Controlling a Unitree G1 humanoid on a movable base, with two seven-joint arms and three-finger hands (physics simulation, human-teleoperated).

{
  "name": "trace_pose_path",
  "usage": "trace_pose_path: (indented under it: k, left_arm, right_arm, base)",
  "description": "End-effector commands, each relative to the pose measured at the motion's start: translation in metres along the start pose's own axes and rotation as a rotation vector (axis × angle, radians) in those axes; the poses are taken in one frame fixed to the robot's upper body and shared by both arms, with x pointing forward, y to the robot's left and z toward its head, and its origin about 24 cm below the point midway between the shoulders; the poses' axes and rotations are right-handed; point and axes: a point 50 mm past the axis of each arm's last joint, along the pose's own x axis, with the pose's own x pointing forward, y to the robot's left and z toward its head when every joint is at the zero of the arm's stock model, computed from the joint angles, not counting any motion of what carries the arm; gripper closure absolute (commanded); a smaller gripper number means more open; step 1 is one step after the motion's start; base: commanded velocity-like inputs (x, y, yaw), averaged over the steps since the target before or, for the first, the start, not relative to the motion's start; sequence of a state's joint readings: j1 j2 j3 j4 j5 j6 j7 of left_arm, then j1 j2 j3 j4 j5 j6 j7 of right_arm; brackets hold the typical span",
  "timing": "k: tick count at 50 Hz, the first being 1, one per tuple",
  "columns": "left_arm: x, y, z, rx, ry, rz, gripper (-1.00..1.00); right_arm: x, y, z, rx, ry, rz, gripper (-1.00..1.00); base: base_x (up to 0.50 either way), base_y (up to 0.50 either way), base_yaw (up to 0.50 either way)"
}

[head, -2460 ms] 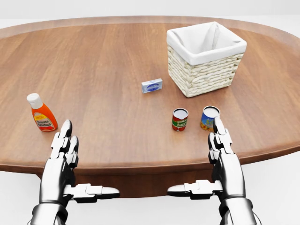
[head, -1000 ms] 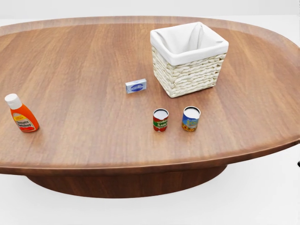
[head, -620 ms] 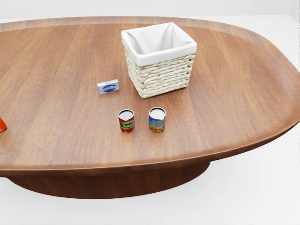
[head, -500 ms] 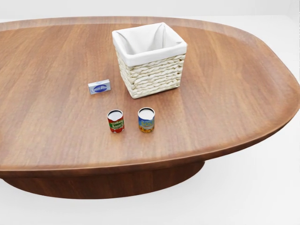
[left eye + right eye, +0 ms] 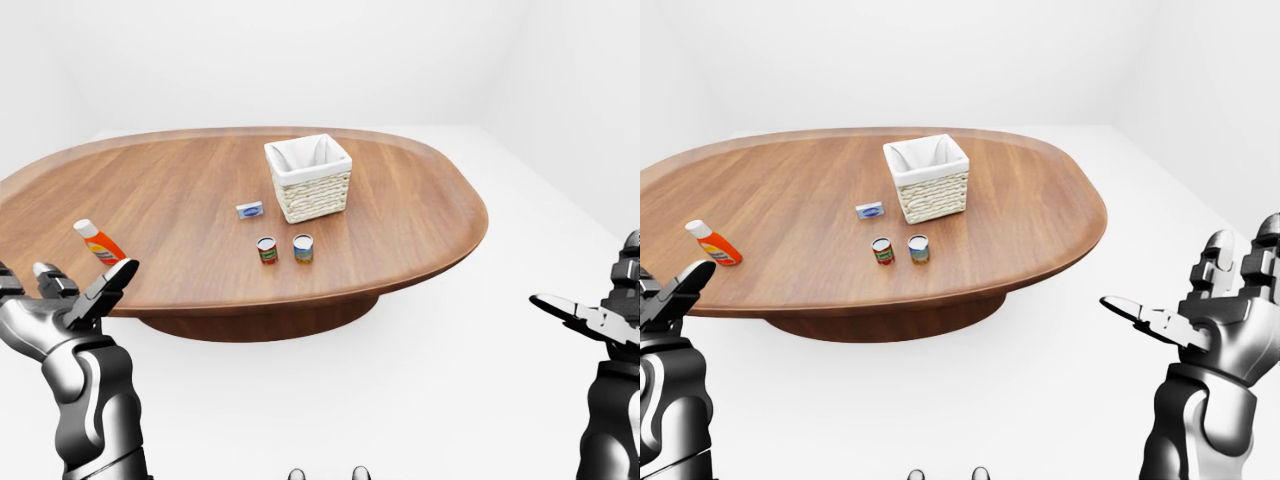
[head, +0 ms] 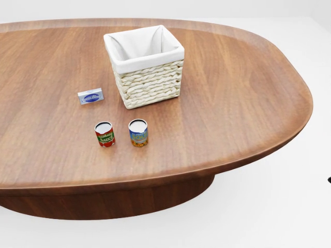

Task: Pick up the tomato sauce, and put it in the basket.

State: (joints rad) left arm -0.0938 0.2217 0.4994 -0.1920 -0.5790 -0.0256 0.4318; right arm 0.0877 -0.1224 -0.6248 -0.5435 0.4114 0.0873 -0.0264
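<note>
- Tomato sauce (image 6: pixel 104 134), a small red can with a green label band, stands upright on the wooden table (image 6: pixel 232 93); neither hand touches it.
- Left hand (image 5: pixel 55 305), low at the left edge of the left-eye view, has its fingers spread wide and holds nothing; it hangs off the table's near rim, well apart from the cans.
- Right hand (image 5: pixel 1215 320), low at the right of the right-eye view, is also spread wide and empty, out over the white floor (image 5: pixel 1040 400) and well clear of the table.
- Nearest the left hand in the left-eye view is an orange squeeze bottle (image 5: pixel 98 241) with a white cap, tilted, near the table's left rim.
- In the head view a second can (image 6: pixel 138 133), blue and yellow, stands just right of the sauce can, close but apart.
- Up and left of the cans lies a small blue-and-white box (image 6: pixel 91 96), flat on the wood.
- Above the cans sits the basket (image 6: pixel 150 88), woven and pale with a white cloth lining, square and open at the top; nothing shows inside it.
- The box lies just left of the basket, not touching.
</note>
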Motion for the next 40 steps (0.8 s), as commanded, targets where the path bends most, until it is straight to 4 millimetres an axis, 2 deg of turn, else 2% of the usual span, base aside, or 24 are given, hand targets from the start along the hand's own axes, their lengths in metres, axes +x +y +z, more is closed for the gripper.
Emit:
trace_pose_path:
  k: [1,40]
  left_arm:
    - [0.0002,0.0008,-0.0014,0.001,0.000,-0.001,-1.00]
    - [-0.0002,0.0010,-0.0021,0.001,0.001,-0.003,-1.00]
  right_arm:
    - [0.0005,0.0029,-0.0019,-0.008,0.007,0.015,-1.00]
    - [-0.0006,0.0035,-0.0058,-0.011,0.023,0.023,-1.00]
  base:
    - [0.00,0.00,0.00]
    - [0.23,0.00,0.00]
